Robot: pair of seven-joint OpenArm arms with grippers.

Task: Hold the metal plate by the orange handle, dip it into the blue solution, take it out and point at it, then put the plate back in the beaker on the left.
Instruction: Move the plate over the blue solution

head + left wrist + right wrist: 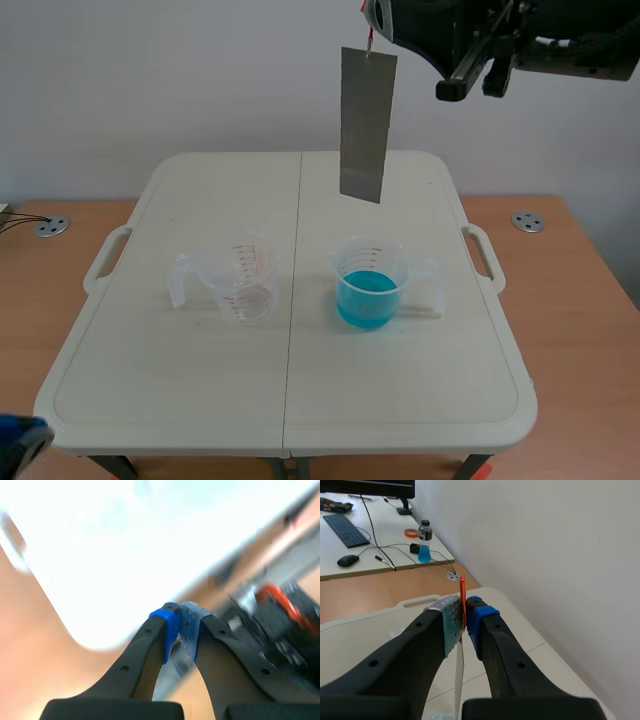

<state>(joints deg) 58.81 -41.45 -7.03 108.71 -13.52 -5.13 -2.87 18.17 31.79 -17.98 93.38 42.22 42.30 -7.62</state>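
left tool [20, 443]: cut by corner | table [125, 540]: blurred | orange handle [371, 40]: tiny, top hidden

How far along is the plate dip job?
Done: the right gripper is shut on the orange handle, and the metal plate hangs clear of the empty left beaker. In hand: the plate is held high above the blue solution; whether it has been dipped I cannot tell. Left: pointing with the left gripper, which is shut and low, then returning the plate to the left beaker.
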